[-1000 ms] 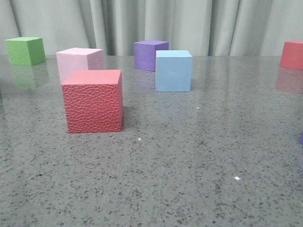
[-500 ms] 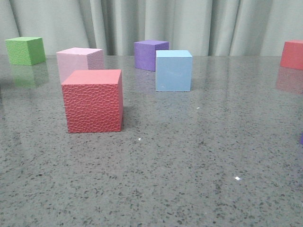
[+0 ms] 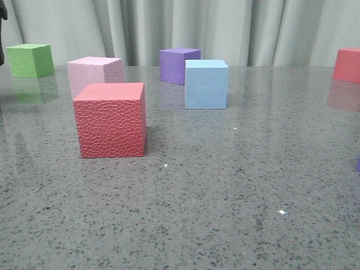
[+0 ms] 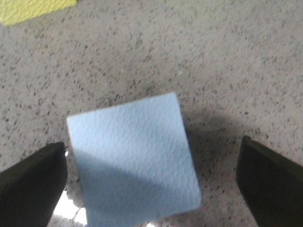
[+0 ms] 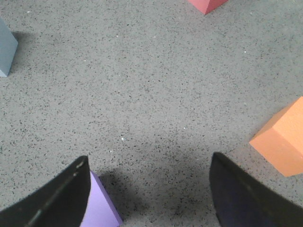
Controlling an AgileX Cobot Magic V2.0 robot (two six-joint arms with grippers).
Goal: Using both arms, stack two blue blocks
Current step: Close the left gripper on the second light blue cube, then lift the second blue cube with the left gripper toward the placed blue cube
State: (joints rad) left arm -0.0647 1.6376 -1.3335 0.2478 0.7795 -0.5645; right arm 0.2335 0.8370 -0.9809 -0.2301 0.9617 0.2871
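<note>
Edging into the front view's top-left corner, a sliver of dark arm (image 3: 2, 22) now shows where none did half a second ago; every cube on the grey speckled table (image 3: 225, 214) sits where it did.

Largest in the scene, the dimpled red cube (image 3: 111, 120) stands near the front, left of centre, with a pale pink cube (image 3: 94, 73) just behind it. One blue block (image 3: 206, 84) rests mid-table, a purple cube (image 3: 178, 64) close behind on its left. A green cube (image 3: 30, 60) and a second red cube (image 3: 346, 64) mark the far corners.

The left gripper (image 4: 151, 184) hangs spread wide over the other blue block (image 4: 133, 156), its jaws standing clear on either side and gripping nothing. That block lies turned askew between them, with a yellow piece (image 4: 33, 9) beyond. The right gripper (image 5: 149, 198) is likewise splayed and empty above bare table, a lilac cube (image 5: 100, 205) well below and partly hidden by one finger, an orange cube (image 5: 283, 142) off to the other side.

Judged from here, the skew is the hazard: jaws closing on corners rather than flat faces could twist the block or squeeze it out. The right fingers may also nudge the lilac cube if lowered. Nothing stands between the mid-table block and open table
</note>
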